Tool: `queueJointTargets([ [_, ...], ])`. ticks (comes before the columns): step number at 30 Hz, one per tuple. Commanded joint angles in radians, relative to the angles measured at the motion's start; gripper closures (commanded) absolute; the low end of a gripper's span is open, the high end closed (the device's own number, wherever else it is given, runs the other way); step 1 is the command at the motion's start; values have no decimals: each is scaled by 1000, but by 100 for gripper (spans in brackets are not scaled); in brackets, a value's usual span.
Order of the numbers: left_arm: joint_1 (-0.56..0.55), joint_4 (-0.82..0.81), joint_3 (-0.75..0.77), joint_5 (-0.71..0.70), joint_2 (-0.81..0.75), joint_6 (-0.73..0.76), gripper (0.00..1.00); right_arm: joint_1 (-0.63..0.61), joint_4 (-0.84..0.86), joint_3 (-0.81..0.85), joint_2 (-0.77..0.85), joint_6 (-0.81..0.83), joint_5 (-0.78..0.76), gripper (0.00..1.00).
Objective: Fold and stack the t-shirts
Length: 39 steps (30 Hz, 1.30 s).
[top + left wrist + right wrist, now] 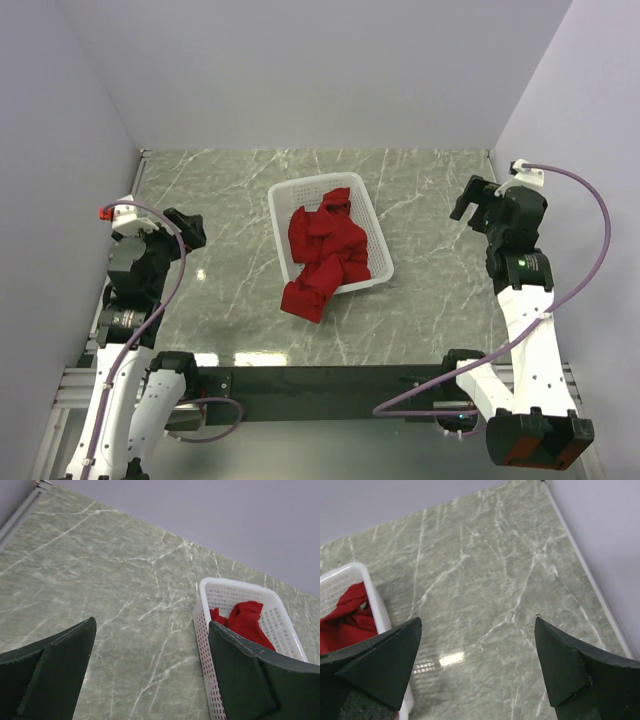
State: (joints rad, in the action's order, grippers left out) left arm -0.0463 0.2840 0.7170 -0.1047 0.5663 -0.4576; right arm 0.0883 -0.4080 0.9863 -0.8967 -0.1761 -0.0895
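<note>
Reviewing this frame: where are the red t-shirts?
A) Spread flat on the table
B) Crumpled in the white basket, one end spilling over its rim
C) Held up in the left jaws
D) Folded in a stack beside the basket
B: the t-shirts lie bunched inside the white basket, with one end hanging out over its near rim. Nothing is folded or stacked yet.
</note>
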Motion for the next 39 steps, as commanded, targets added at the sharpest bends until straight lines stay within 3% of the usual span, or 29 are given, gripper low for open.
queueJointTargets([
  [1, 3, -14, 29, 63, 3, -18, 1, 2, 11, 74, -14, 27, 100, 0],
  [3, 3, -17, 32, 85, 6, -19, 1, -1, 8, 72, -25, 166, 254, 0],
  [4, 3, -17, 32, 91, 12, -19, 1, -7, -12, 71, -30, 246, 507, 0],
  [7, 3, -17, 35, 97, 21, -24, 1, -48, -159, 98, -82, 614, 875, 0],
  [10, 3, -22, 32, 118, 26, -27, 1, -154, -195, 149, -162, 658, 844, 0],
  [19, 5, -19, 7, 132, 21, -58, 1, -376, -138, 386, -497, 517, 582, 1],
  [25, 3, -16, -31, 131, -8, -102, 1, -522, -230, 563, -743, 457, 415, 2],
  [31, 3, -25, -42, 125, -2, -125, 1, -591, -229, 676, -956, 388, 350, 5],
  [34, 3, -37, -40, 128, 20, -131, 1, -617, -232, 709, -1034, 371, 326, 15],
  [36, 3, -48, -44, 138, 38, -139, 1, -631, -248, 726, -1071, 366, 359, 37],
  [37, 5, -54, -42, 146, 46, -145, 0, -634, -273, 739, -1076, 368, 373, 52],
  [38, 3, -57, -44, 152, 50, -148, 1, -639, -282, 742, -1068, 371, 385, 76],
  [39, 3, -60, -47, 158, 61, -156, 1, -639, -285, 739, -1056, 378, 407, 84],
])
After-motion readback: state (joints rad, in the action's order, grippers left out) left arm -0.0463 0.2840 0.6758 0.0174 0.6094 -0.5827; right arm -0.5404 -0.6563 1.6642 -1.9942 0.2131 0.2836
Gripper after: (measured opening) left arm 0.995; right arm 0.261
